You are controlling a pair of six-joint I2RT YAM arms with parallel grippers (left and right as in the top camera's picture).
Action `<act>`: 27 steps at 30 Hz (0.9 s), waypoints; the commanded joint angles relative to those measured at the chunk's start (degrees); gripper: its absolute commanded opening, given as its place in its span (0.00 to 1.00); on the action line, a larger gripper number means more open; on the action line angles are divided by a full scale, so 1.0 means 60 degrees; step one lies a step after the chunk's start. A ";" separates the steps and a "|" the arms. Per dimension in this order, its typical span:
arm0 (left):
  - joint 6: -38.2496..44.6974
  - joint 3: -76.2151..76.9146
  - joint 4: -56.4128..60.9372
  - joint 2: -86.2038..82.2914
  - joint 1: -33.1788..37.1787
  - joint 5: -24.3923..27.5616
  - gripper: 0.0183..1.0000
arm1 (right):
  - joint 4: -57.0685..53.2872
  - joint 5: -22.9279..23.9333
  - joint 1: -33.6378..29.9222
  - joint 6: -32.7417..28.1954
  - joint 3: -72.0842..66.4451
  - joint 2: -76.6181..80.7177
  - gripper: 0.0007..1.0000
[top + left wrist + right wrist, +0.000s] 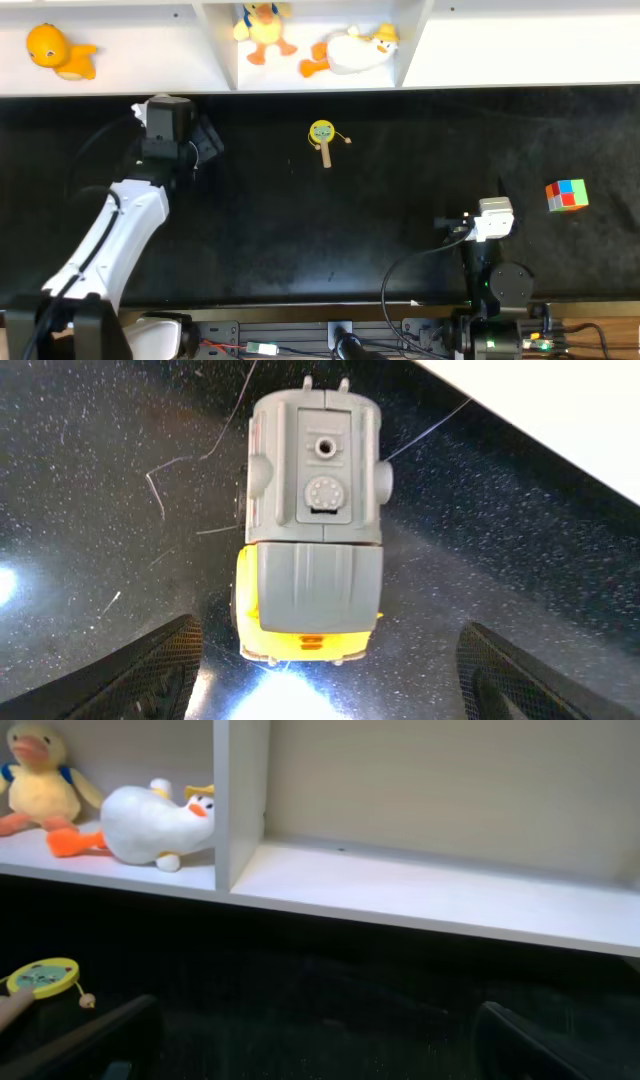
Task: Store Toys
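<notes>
A grey and yellow toy truck (310, 530) lies on the black table just ahead of my left gripper (320, 685), which is open with a finger on either side of the truck's yellow end. In the top view the left gripper (188, 143) is at the table's far left, close to the white shelf (420, 75). A yellow rattle drum (322, 135) lies in the middle, and a coloured cube (566, 195) sits at the right. My right gripper (488, 218) hangs open and empty near the front right, facing the shelf (430, 890). The rattle drum (42, 977) lies off to its side.
The shelf's left compartment holds an orange rubber duck (58, 52). Its middle one holds a yellow duck plush (264, 28) and a white goose plush (350, 50). The right compartment (450, 895) has bare floor. Cables run along the table's front edge.
</notes>
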 commanded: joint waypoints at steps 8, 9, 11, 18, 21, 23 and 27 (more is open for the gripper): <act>0.0317 0.0299 0.0062 0.0350 -0.0044 -0.0601 0.83 | 0.0076 -0.0022 -0.0066 0.0007 -0.0051 -0.0080 1.00; 0.0382 0.0302 0.0095 0.0357 -0.0044 -0.0605 0.83 | 0.0076 -0.0022 -0.0066 0.0007 -0.0051 -0.0080 1.00; 0.0412 0.0302 0.0182 0.0393 -0.0040 -0.0597 0.83 | 0.0076 -0.0022 -0.0066 0.0007 -0.0051 -0.0080 0.99; 0.0419 0.0302 0.0321 0.0597 -0.0040 -0.0597 0.83 | 0.0076 -0.0022 -0.0062 0.0007 -0.0051 -0.0080 1.00; 0.0590 0.0302 0.0474 0.0707 -0.0044 -0.0597 0.83 | 0.0076 -0.0022 -0.0066 0.0007 -0.0051 -0.0080 0.99; 0.0594 0.0302 0.0539 0.0769 -0.0040 -0.0597 0.83 | 0.0076 -0.0022 -0.0066 0.0007 -0.0051 -0.0080 1.00; 0.0732 0.0375 0.0550 0.0922 -0.0044 -0.0597 0.83 | 0.0076 -0.0022 -0.0066 0.0007 -0.0051 -0.0080 1.00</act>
